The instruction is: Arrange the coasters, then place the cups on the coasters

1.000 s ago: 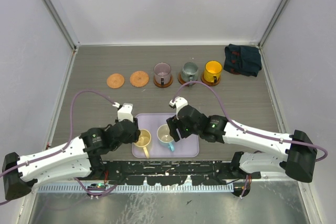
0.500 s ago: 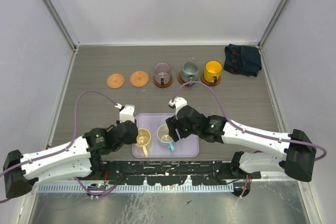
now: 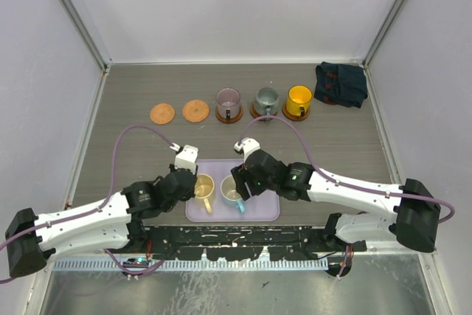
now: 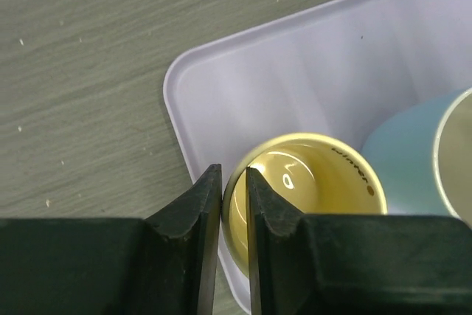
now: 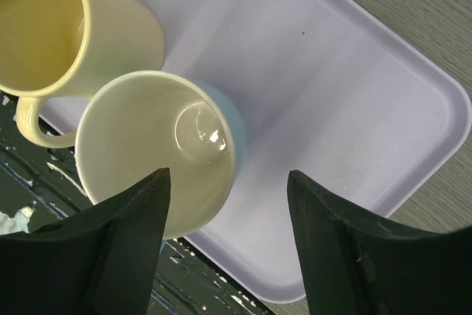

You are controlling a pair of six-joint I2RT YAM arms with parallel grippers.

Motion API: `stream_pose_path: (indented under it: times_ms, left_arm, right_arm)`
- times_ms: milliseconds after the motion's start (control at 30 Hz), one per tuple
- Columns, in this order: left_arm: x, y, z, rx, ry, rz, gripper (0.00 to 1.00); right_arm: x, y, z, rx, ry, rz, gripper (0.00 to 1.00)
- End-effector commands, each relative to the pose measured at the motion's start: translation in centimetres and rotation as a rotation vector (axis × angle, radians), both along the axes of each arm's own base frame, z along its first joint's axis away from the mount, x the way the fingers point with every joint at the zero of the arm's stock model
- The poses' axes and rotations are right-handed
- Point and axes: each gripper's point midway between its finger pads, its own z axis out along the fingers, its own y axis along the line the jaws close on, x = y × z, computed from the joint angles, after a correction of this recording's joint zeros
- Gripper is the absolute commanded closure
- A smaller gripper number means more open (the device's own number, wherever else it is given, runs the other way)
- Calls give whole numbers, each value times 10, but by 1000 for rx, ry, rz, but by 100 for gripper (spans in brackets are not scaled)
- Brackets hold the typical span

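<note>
Two bare coasters (image 3: 161,113) (image 3: 195,111) lie at the back left. To their right, the purple cup (image 3: 228,99), the grey-green cup (image 3: 265,98) and the yellow-orange cup (image 3: 299,97) each stand on a coaster. My left gripper (image 4: 234,182) is shut on the left rim of the cream-yellow cup (image 4: 310,182), one finger inside it and one outside, over the lavender tray (image 4: 295,86). My right gripper (image 5: 227,176) hangs open over the white cup with the blue outside (image 5: 147,138). Its left finger is above the cup's mouth and its right finger is above bare tray.
A dark folded cloth (image 3: 341,83) lies at the back right corner. The lavender tray (image 3: 258,210) sits at the near edge between the two arms. Both arms crowd over it, their wrists close together. Grey walls close in the table on three sides.
My left gripper has closed on the cream-yellow cup's rim and shifted it slightly away and to the right. My right gripper has edged a little left over the white cup.
</note>
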Motion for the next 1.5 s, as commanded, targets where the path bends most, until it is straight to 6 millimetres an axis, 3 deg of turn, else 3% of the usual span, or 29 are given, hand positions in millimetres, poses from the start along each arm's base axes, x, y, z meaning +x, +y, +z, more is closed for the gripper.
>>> stream_pose_path:
  times_ms: [0, 133, 267, 400, 500, 633, 733, 833, 1033, 1200, 1467]
  left_arm:
    - [27, -15, 31, -11, -184, -30, 78]
    - [37, -22, 35, 11, -223, -46, 70]
    - [41, -29, 42, 10, -230, -51, 52]
    - [40, -24, 51, -2, -231, -34, 35]
    - [37, -15, 67, -42, -253, -6, 30]
    - [32, -2, 97, -131, -302, 20, 27]
    - [26, 7, 107, -155, -305, 20, 28]
    - [15, 5, 103, -175, -248, -18, 29]
    - [-20, -11, 76, -243, -50, -128, 28]
    - [-35, -1, 67, -266, 0, -138, 27]
    - [-38, 21, 64, -261, -13, -89, 25]
  right_arm:
    - [9, 19, 22, 71, -47, -6, 31]
    - [10, 24, 20, 70, -46, 0, 31]
    - [9, 29, 19, 67, -44, 7, 31]
    - [10, 30, 21, 69, -57, -3, 32]
    - [13, 28, 28, 80, -77, -22, 32]
    - [19, 24, 41, 92, -114, -54, 32]
    - [19, 23, 49, 105, -122, -57, 32]
    - [12, 23, 55, 117, -111, -46, 32]
    - [-16, 21, 65, 126, -115, -17, 29]
    - [-41, 24, 50, 92, -88, -3, 25]
    - [-68, 29, 19, -3, -87, -35, 25]
